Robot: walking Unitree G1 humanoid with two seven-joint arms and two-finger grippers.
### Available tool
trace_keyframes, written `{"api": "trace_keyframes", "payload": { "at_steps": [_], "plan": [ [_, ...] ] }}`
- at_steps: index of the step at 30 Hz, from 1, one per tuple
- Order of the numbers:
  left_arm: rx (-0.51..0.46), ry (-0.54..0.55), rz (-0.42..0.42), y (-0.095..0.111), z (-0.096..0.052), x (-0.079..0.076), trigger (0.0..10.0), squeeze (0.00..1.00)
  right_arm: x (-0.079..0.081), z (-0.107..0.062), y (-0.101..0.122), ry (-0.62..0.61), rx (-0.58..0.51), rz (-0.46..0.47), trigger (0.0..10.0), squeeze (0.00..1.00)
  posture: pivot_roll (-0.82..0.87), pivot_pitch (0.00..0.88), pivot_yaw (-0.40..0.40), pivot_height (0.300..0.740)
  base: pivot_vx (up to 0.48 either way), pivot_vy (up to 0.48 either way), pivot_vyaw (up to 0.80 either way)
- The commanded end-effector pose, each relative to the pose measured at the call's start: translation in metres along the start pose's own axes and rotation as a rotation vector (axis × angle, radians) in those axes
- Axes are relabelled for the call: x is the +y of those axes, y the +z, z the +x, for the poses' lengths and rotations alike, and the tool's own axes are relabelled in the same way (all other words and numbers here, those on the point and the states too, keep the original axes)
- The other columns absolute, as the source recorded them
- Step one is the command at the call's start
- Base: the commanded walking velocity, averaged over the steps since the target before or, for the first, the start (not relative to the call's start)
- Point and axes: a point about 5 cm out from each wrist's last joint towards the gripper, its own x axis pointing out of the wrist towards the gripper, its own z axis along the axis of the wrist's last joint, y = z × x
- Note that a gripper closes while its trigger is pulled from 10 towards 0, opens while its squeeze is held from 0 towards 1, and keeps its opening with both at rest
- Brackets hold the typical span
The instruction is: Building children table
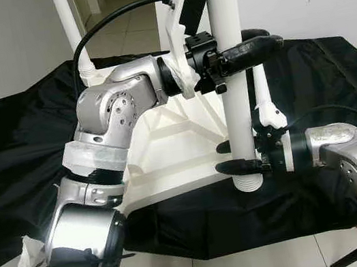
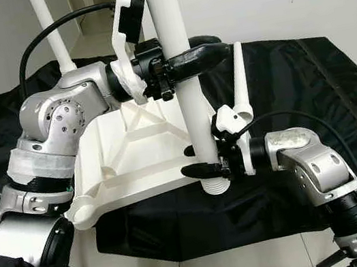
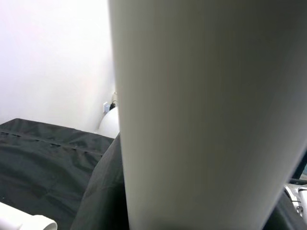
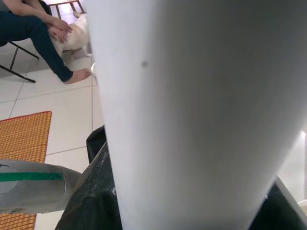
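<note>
the white table leg (image 1: 229, 48) stands upright in my grip, its threaded foot (image 1: 248, 181) just off the near corner of the upturned white tabletop (image 1: 168, 150) on the black cloth (image 1: 13, 135). my left gripper (image 1: 246, 44) clamps it high, my right gripper (image 1: 234, 156) low, so i judge the socket lies leftward.

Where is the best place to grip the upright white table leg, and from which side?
Grip the round white plastic table leg on its smooth shaft, above the threaded bottom end, coming sideways. It stands upright, as the left claw and right claw each hold it.
</note>
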Motion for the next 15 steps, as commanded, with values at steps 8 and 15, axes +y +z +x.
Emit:
{"api": "trace_keyframes", "payload": {
  "at_steps": [8, 15],
  "plan": [
    [0.112, 0.194, 0.067, 0.012, 0.011, 0.013, 10.0, 0.00, -0.009, 0.005, 0.005, -0.132, -0.077, 0.029, 10.0, 1.00, -0.01, 0.000, 0.015, 0.740, 0.000, 0.000, 0.00],
    [0.119, 0.413, 0.087, 0.022, 0.018, 0.032, 10.0, 0.00, -0.019, 0.015, 0.014, -0.337, -0.172, 0.015, 10.0, 1.00, -0.02, 0.000, 0.017, 0.740, 0.000, 0.000, 0.00]
  ]
}}
